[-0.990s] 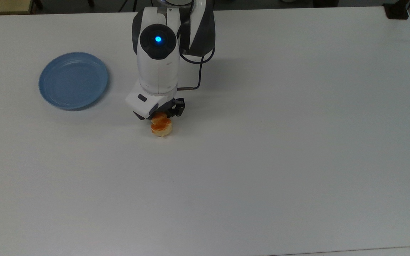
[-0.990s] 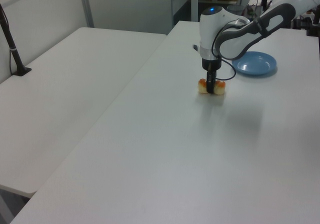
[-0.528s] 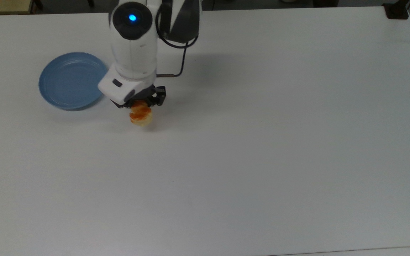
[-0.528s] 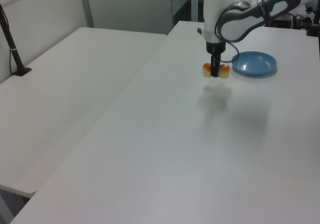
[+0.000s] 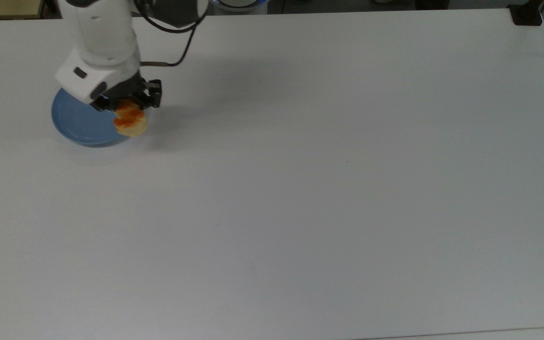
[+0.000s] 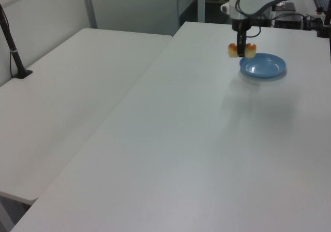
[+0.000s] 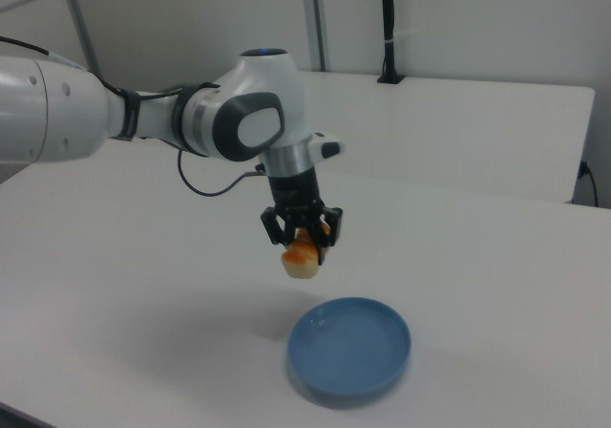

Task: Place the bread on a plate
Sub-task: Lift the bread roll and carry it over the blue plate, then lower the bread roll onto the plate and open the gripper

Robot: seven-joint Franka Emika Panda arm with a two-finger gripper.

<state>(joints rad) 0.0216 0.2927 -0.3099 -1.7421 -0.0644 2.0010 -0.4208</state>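
Gripper [image 7: 302, 240] is up in the air, jaws pinched across the middle of the bread [image 7: 300, 258], and the loaf hangs with one end drooping down below the fingers in the right view. In the left view the same grip shows both ends of the loaf poking out either side of the gripper [image 6: 242, 49]. The bread [image 5: 131, 121] sits over the plate's rim at about 3 o'clock in the top view, not over the centre. In the right view it is well above the plate [image 7: 349, 346] and off toward its 10 o'clock.

Here's the worry: let go now and the loaf would likely catch the raised rim, tip, and roll off onto the table [image 5: 328, 189]. It's a narrow pinch on a soft, rounded thing, so it might twist or slip in the grip on the way. My read: it needs carrying further in over the plate [image 5: 82, 123], then lowering before release.

Around it, a cable [image 5: 170, 47] loops off the arm, well clear. Nothing stands between bread and plate
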